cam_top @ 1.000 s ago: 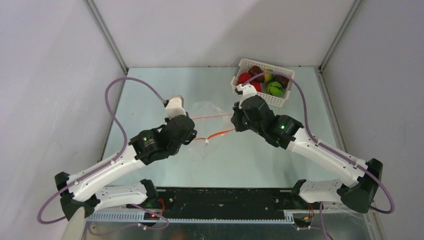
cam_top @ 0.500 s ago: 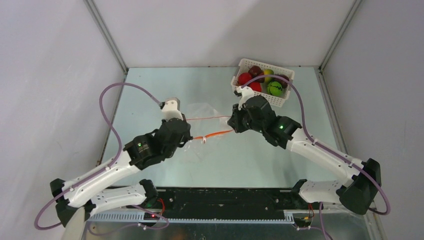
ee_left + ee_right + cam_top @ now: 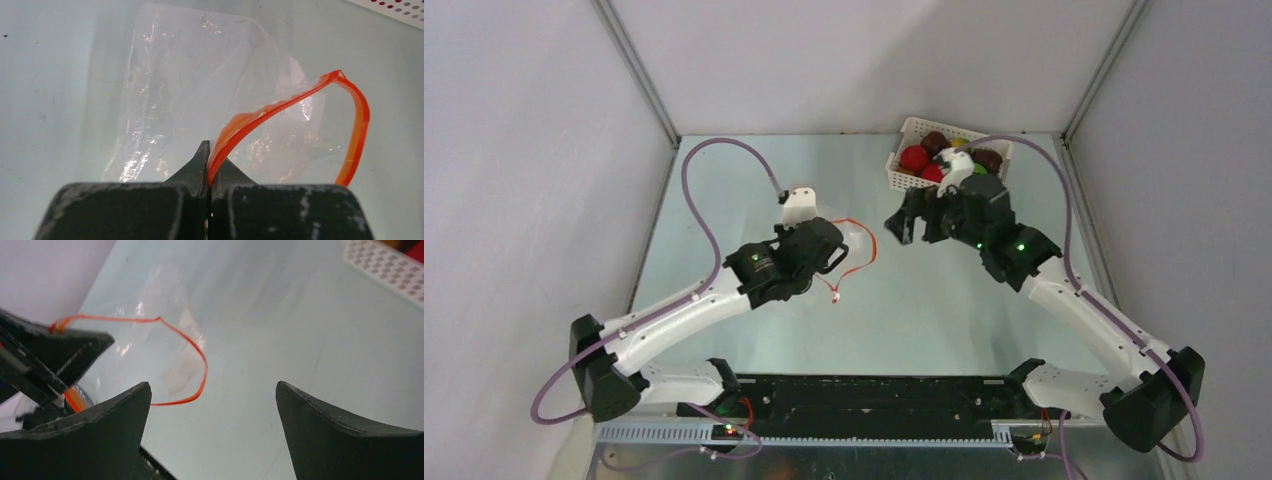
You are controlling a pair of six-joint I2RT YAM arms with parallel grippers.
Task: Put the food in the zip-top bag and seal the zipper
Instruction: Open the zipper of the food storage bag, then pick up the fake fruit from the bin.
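On smooth table [image 3: 944, 300], crinkled clear bag [image 3: 175, 85]

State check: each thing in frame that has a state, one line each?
left claw: shut on the zipper
right claw: open, holding nothing
zipper: unsealed, bowed into a loop
zip-top bag: mouth open, no food inside
toy fruits: in the basket, none bagged
basket: upright, holding the fruits
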